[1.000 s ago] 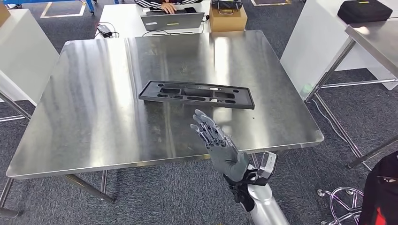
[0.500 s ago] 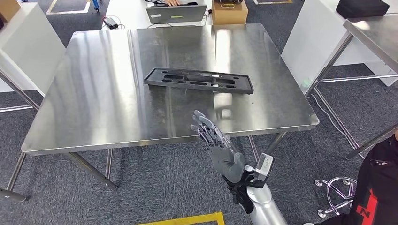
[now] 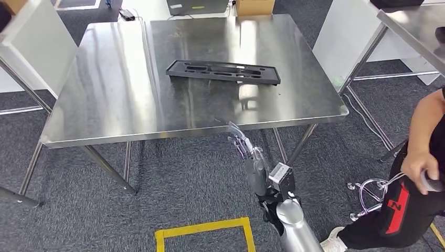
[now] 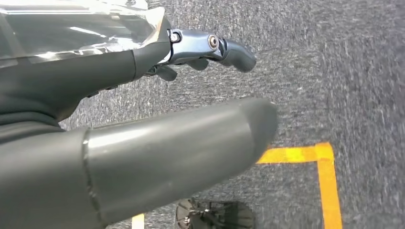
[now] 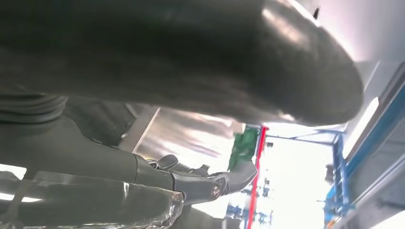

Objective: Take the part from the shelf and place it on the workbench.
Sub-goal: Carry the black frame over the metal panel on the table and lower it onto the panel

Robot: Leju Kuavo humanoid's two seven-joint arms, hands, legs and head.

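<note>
Right robot hand (image 3: 252,160) hangs nearest you, below the table's front edge, fingers spread and straight, holding nothing. Left robot hand (image 4: 143,124) points at grey carpet, fingers apart, also empty. To finish cleanly, keep both arms low and well clear of the table edge. Farther off, the long flat black plastic tray part (image 3: 223,71) lies flat on the brushed steel table (image 3: 105,94), mid-surface, long axis running left to right, recesses facing up.
</note>
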